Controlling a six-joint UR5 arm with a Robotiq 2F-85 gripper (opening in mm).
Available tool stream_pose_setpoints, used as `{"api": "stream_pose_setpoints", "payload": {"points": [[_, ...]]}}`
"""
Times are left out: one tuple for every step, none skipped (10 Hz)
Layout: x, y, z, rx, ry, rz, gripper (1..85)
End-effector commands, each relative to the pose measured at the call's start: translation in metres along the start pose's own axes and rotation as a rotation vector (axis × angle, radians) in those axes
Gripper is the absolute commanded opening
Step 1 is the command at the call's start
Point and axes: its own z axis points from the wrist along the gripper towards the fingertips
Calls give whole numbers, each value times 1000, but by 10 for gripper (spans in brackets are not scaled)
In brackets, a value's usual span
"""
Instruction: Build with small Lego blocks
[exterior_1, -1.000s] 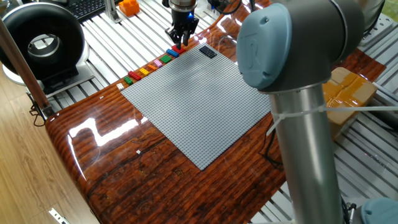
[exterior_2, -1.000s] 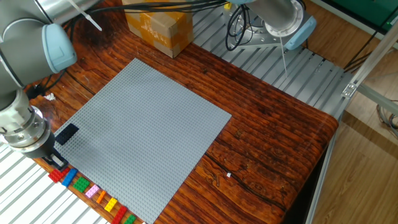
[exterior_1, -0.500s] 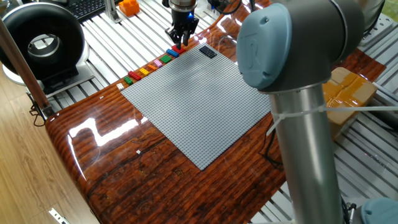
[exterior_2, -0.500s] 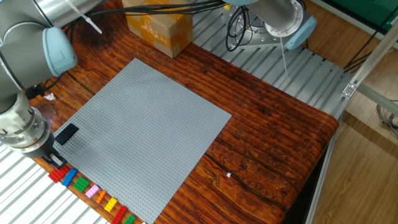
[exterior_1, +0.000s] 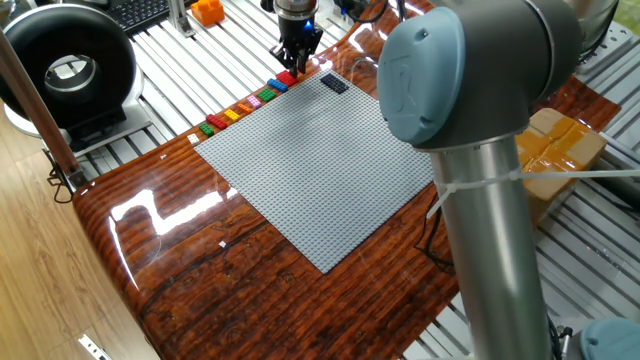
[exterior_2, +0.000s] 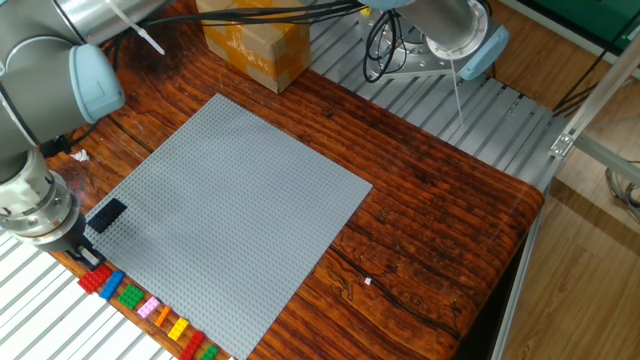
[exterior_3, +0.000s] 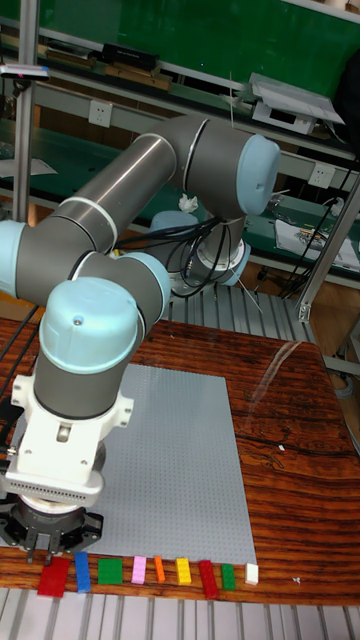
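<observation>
Tall fixed view: gripper, state unclear, touches the Lego blocks' left end.

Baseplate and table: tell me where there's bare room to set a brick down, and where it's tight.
Most of the grey baseplate is bare; only a black brick sits near one corner. The wood between the baseplate and the table's far rim is open too. It is crowded along the row of small bricks, where the tool hovers.

Baseplate seemingly open, barring black brick.
</observation>
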Motion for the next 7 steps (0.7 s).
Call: {"api": "stream_pose_setpoints", "payload": {"points": [[4, -4, -8, -9, 10, 24, 230], [4, -6, -9, -4, 13, 47, 210], [5, -9, -10, 5, 12, 67, 143], [5, -11, -12, 11, 13, 73, 140], [6, -13, -12, 24, 18, 86, 127], [6, -16, -12, 38, 19, 104, 83], [6, -18, -15, 43, 15, 123, 10]]}}
